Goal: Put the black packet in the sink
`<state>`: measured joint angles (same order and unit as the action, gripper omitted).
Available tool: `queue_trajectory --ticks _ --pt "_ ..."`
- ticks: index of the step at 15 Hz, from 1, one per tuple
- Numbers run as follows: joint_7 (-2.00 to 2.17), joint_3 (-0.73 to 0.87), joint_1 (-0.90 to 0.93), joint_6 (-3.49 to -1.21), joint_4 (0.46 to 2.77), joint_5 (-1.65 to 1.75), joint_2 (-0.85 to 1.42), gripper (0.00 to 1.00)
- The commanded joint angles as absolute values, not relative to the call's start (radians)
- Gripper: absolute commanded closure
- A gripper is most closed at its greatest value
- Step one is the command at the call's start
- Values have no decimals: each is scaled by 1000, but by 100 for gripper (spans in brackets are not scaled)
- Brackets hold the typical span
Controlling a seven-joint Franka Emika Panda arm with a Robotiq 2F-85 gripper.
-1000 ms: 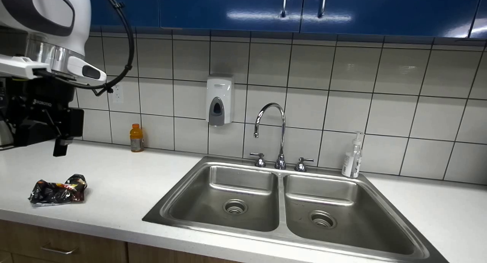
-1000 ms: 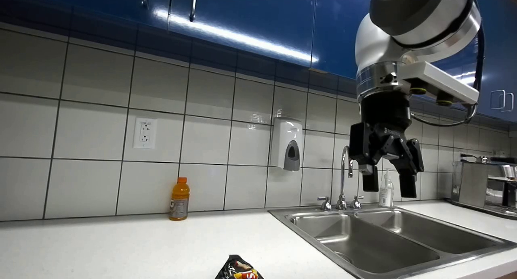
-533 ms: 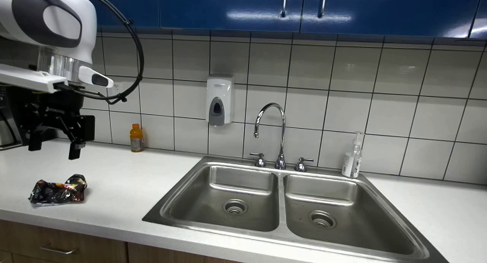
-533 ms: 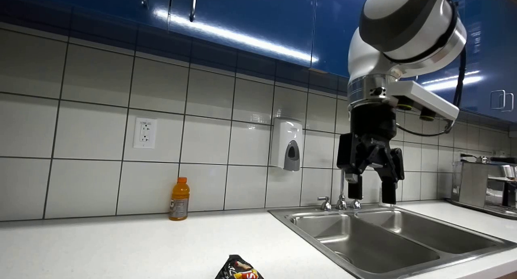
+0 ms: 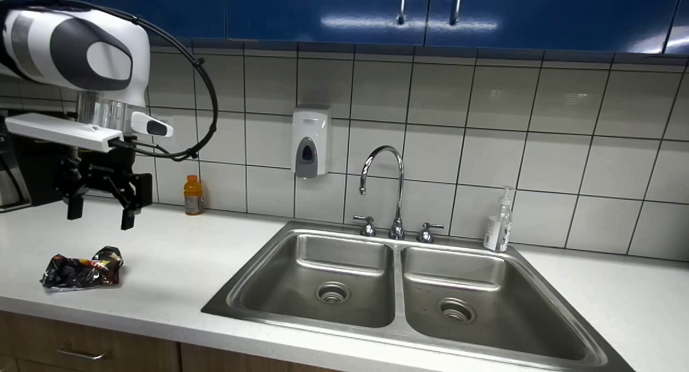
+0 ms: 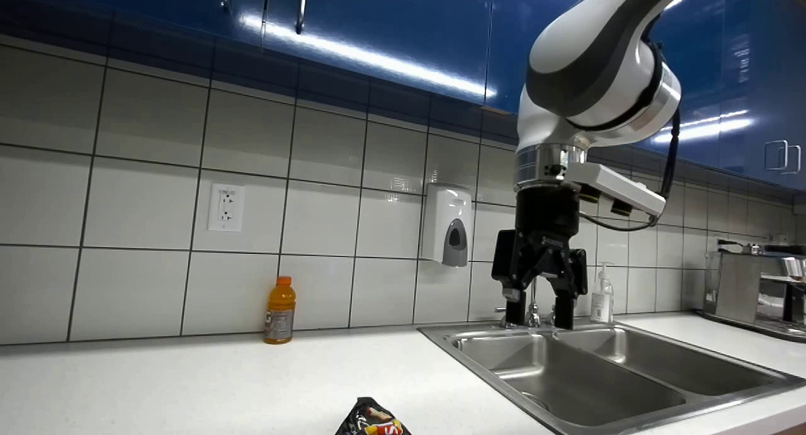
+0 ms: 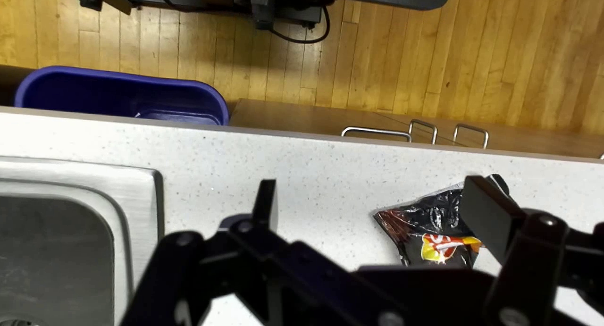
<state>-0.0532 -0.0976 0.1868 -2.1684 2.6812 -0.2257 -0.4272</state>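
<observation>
The black packet lies crumpled on the white counter, left of the sink in an exterior view (image 5: 81, 272). Only its top shows at the bottom edge of an exterior view (image 6: 373, 420). The steel double-basin sink (image 5: 398, 291) also shows in an exterior view (image 6: 598, 384), and its corner in the wrist view (image 7: 137, 198). My gripper (image 5: 101, 215) is open and empty above the counter, higher than the packet; it also shows in an exterior view (image 6: 539, 314). In the wrist view, the packet (image 7: 427, 227) is below the jaws (image 7: 373, 203), toward the right finger, which partly hides it.
An orange bottle (image 5: 193, 195) stands by the tiled wall. The chrome faucet (image 5: 399, 194) and a clear pump bottle (image 5: 499, 224) stand at the sink's back. A soap dispenser (image 5: 311, 140) hangs on the wall. The counter's front edge (image 7: 302, 136) runs close to the packet.
My gripper has moved lower, rightward in one exterior view and leftward in another. It stays open. The packet has not moved.
</observation>
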Motion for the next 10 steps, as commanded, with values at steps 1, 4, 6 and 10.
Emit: queue_trajectory --ticks 1,4,6,10 --pt "-25 -119 188 -2218 2617 -223 -334 0" --pt "12 -136 191 -2256 2588 -229 -281 0" --pt "39 -152 196 -2273 2568 -235 -245 0" --pt "109 -185 209 -2302 2525 -237 -173 0"
